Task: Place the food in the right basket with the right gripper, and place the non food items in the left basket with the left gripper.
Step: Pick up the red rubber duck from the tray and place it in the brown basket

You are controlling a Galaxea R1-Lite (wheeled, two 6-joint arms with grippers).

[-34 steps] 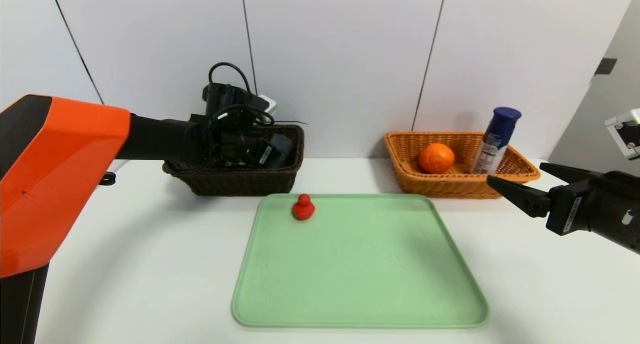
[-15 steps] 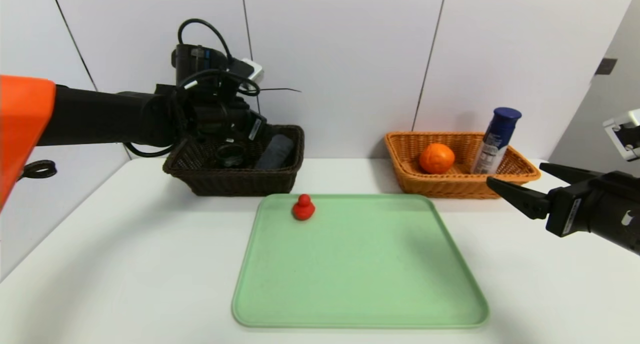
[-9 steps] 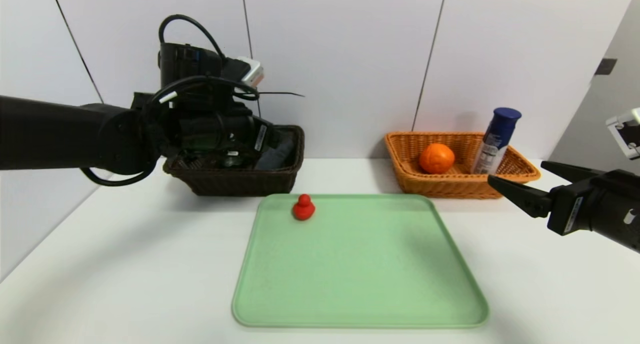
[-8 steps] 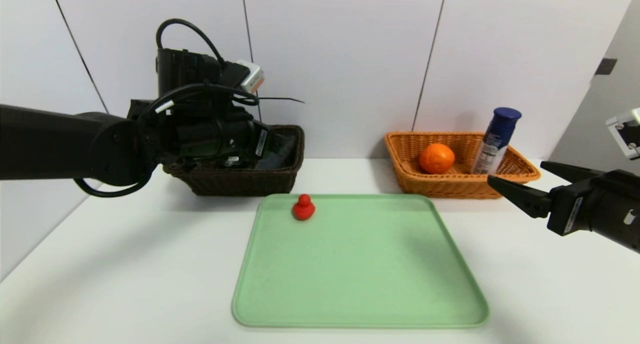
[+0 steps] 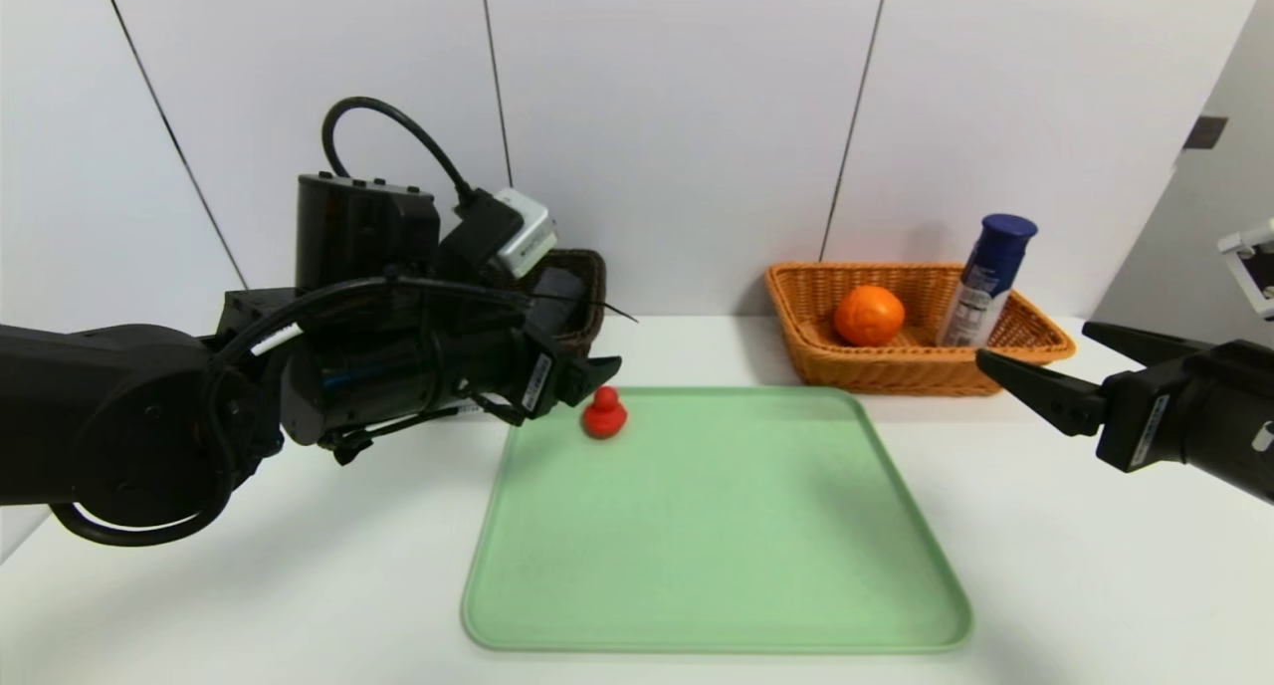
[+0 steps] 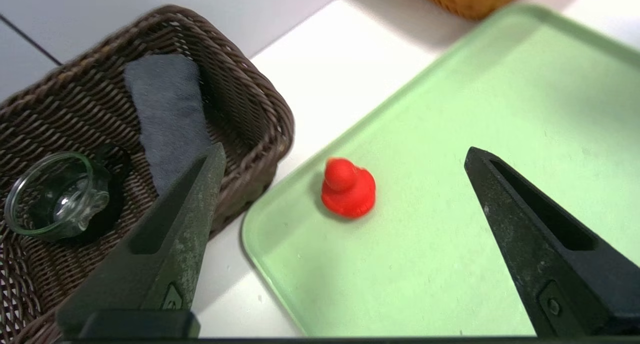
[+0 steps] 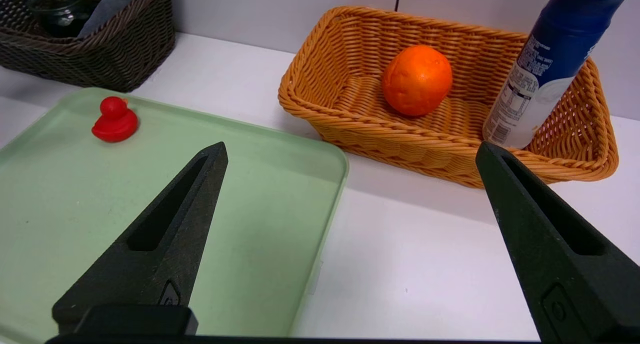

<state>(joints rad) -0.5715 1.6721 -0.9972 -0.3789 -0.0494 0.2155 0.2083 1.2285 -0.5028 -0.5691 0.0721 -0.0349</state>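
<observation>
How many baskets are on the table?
2. A dark brown basket stands behind the tray's far left corner; an orange basket stands behind its far right corner.

A tray (image 5: 717, 526) lies mid-surface (image 5: 249, 585), a toy duck (image 5: 603, 413) on its far left corner. Behind it to the left stands a basket (image 6: 250, 109) holding a cloth (image 6: 167, 114) and a jar (image 6: 57, 194); behind right, another basket (image 5: 826, 356) holds an orange (image 5: 869, 315) and a bottle (image 5: 988, 279).

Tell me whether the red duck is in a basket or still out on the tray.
Out: the red duck stands upright on the green tray, near its far left corner, beside the dark basket.
</observation>
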